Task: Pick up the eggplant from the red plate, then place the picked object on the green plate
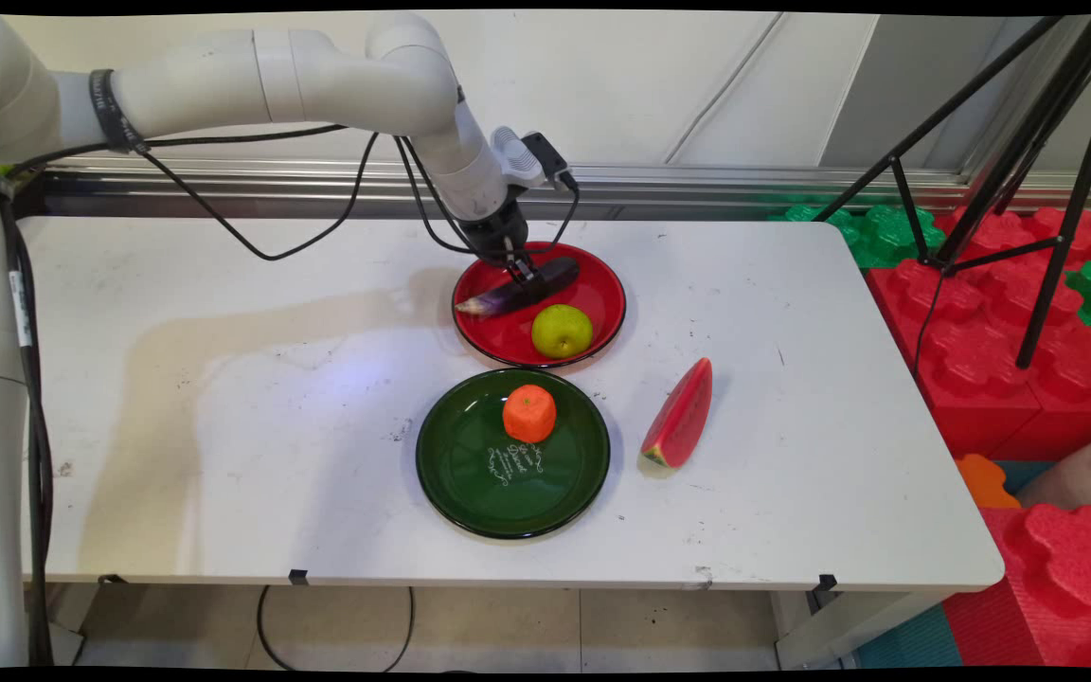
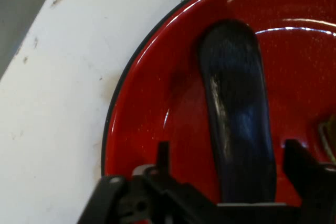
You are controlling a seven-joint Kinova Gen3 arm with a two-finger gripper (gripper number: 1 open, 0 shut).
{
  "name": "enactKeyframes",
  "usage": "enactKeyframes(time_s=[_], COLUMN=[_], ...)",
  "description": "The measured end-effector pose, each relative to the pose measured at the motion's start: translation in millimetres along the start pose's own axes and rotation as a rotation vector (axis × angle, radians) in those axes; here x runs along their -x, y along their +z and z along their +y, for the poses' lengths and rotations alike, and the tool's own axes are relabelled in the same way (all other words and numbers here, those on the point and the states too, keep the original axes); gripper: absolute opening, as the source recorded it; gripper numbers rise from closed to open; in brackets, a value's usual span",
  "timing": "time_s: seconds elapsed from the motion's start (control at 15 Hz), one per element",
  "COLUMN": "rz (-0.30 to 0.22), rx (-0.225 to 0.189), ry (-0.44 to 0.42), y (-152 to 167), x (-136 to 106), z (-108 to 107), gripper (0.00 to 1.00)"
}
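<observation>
End effector (image 1: 525,276) hangs over my red plate (image 1: 602,284), fingers closing on either side of the eggplant (image 2: 236,114) between them.

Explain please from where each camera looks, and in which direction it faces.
Main view: fixed above the table's near side, looking down across it to the wall; the white arm enters from upper left.
Hand view: on the hand, looking along the gripper down at the red plate; only black linkage and fingers show.
Both show the eggplant between the closing fingers on the red plate.
</observation>
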Motion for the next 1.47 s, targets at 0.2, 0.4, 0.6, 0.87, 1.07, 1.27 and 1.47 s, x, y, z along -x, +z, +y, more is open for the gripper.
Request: enactKeyframes(time_s=[0.2, 0.4, 0.6, 0.87, 1.07, 1.27, 1.47], rz=[0.001, 0.002, 0.004, 0.028, 0.062, 0.097, 0.134], rx=[-0.002, -0.003, -0.007, -0.029, -0.049, -0.060, -0.054], ry=[-0.003, -0.003, -0.001, 0.001, 0.010, 0.019, 0.037], y=[3.1, 2.1, -4.7, -31.7, -66.4, -102.3, -142.0], x=[-0.8, -0.8, 1.4, 1.0, -2.0, -2.9, -0.9], z=[0.3, 1.1, 1.7, 1.2, 2.6, 6.9, 15.6], gripper=[0.00, 0.00, 0.00, 0.00, 0.00, 0.00, 0.00])
